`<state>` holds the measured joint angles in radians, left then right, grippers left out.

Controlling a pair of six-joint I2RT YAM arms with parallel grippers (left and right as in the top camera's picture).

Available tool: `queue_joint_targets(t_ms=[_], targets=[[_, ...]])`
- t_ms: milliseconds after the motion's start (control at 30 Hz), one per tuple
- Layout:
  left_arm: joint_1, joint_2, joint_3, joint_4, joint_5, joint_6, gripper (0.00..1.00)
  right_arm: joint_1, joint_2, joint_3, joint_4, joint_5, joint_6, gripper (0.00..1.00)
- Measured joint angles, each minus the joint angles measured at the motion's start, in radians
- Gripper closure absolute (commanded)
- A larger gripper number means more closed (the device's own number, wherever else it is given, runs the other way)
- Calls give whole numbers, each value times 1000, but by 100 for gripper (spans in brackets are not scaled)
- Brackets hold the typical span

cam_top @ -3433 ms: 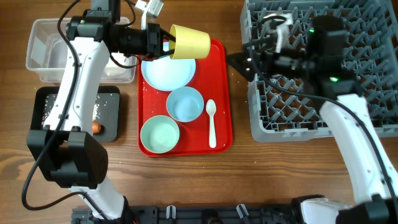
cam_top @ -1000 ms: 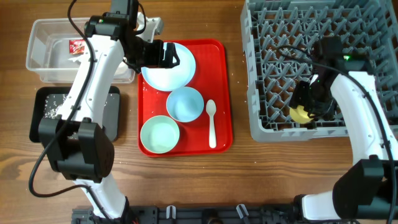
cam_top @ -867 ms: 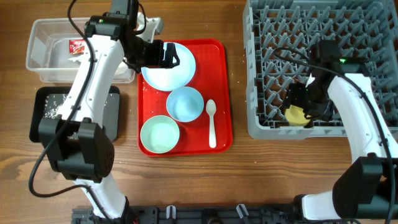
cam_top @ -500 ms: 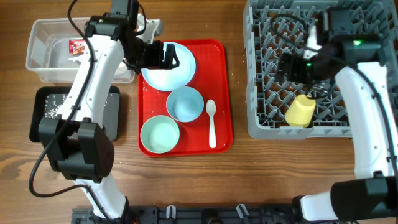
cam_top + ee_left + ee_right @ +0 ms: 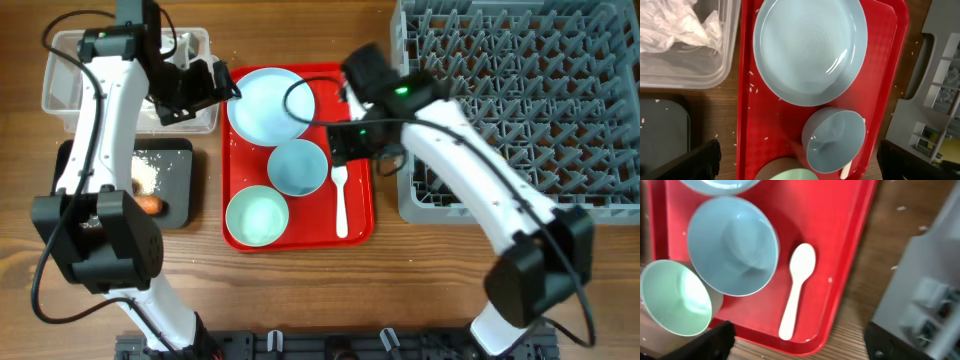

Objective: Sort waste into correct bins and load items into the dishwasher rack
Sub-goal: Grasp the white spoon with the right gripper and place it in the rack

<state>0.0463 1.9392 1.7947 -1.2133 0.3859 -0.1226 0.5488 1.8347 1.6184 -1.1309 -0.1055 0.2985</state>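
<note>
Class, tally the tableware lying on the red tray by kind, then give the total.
Plates: 1, the pale blue round plate
Bowls: 2, the light blue bowl and the pale green bowl
Spoons: 1, the white plastic spoon
Total: 4

This looks like a robotics lab bench, arranged as a kitchen clean-up station. A left arm (image 5: 98, 140) and a right arm (image 5: 470, 170), white and black with loose cables, work over a wooden desk (image 5: 300, 290) with a black rail (image 5: 330, 347) at its near edge. On the desk are a grey dishwasher rack (image 5: 520, 80) and a red tray (image 5: 358, 200) of dishes.
</note>
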Motion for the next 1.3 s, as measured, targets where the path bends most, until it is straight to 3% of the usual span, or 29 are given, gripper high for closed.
queue_joint_targets(t_ms=[100,267,500,700,833,1067,1300], targets=[[0,0,0,0,-39,-4,0,72,42,-16,18,34,36,36],[0,0,0,8,-87,-11,0,184,66,-144,74,148,145,39],[0,0,0,9,-101,-11,0,192,75,-338,295,195,245,51],[0,0,0,9,-101,-11,0,192,76,-450,464,218,272,74],[0,0,0,8,-101,-11,0,192,66,-479,524,253,286,96],[0,0,0,9,-101,-11,0,176,55,-493,529,259,300,96],[0,0,0,8,-101,-11,0,101,-62,-469,375,244,280,96]])
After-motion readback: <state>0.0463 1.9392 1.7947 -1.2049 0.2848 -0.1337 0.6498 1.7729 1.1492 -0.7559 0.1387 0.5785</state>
